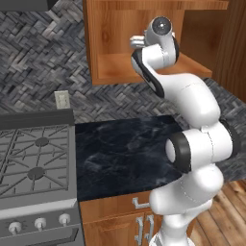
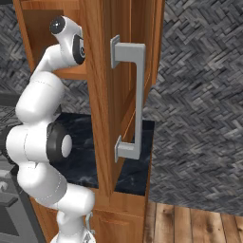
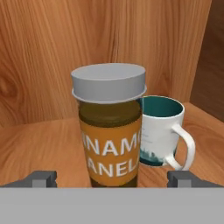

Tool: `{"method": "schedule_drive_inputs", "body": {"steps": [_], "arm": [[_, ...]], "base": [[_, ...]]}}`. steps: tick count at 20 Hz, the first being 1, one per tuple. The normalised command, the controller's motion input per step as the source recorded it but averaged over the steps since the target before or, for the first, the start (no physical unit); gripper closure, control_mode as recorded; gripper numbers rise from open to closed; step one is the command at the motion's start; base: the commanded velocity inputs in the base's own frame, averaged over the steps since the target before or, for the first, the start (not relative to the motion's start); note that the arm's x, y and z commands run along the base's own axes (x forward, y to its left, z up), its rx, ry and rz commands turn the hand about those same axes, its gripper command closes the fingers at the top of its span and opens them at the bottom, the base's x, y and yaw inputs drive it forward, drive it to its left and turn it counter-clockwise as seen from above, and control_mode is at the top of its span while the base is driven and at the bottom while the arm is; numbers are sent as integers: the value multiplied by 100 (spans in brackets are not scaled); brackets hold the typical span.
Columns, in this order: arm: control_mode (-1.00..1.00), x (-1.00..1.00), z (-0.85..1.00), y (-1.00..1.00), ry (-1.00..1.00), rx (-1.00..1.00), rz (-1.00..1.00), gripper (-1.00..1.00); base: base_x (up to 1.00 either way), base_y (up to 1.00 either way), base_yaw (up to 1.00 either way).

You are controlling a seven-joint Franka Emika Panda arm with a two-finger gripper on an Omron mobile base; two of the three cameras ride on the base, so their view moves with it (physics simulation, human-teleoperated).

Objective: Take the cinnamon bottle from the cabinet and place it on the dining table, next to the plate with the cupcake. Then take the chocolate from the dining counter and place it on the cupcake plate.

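The one legible text stands on the orange paper label of the glass cinnamon bottle with the flat grey lid, seen close up in the hand view. White capital letters run in two lines and wrap out of sight round the curve of the bottle at both ends — the upper line shows "NAMO", the lower line shows "ANEL", with the edge letters partly cut off. Just beside it stands a white ceramic mug with a teal inside; its side carries a small dark-blue print and a few fine lines — too small to read as words.
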Motion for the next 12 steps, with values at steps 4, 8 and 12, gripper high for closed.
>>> {"method": "schedule_drive_inputs", "body": {"steps": [4, 8, 12], "arm": [[-100, 24, 0, 0, 0, 1, 0, -100], [-100, 19, 0, 0, 0, 0, 0, -100], [-100, 15, -1, -1, 0, 0, 0, -100]], "base": [[0, 0, 0], [0, 0, 0], [0, 0, 0]]}}
